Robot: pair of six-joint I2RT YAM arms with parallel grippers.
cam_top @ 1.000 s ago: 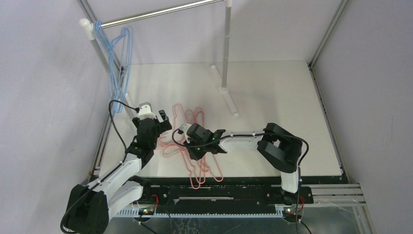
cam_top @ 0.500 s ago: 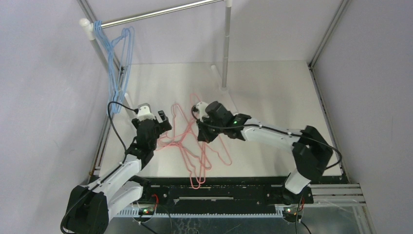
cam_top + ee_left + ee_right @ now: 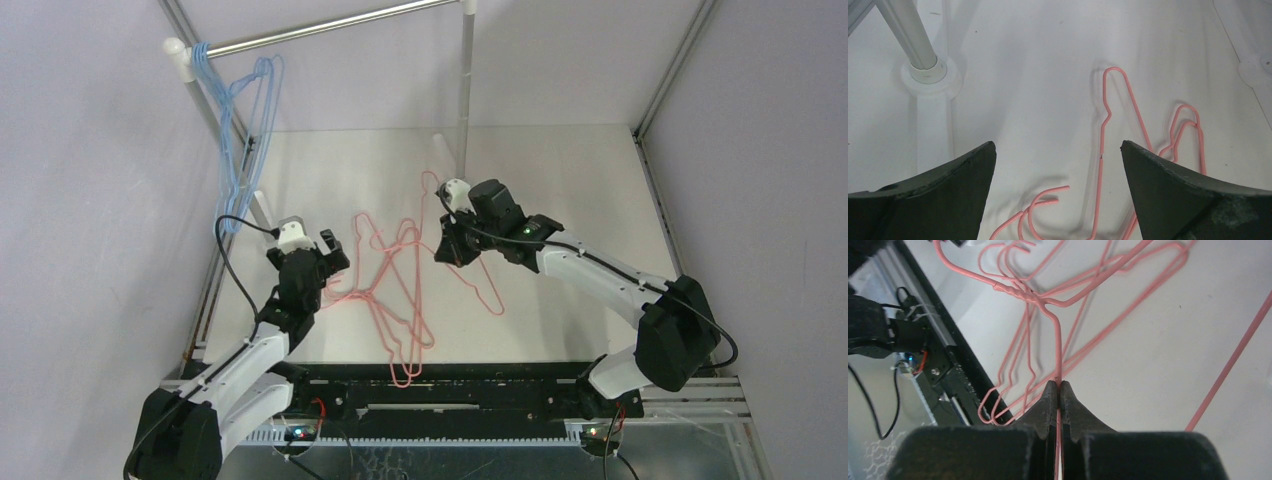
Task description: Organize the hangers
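Pink hanger (image 3: 1058, 375), hook left, body slanting near-right

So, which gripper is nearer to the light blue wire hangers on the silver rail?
Left. The left gripper is open right of the light blue wire hangers; the right gripper, shut on a pink wire hanger, is farther right.

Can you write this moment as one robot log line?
right gripper: shut on pink hanger | left gripper: open, empty | other pink hangers: on table | blue hangers: on rail
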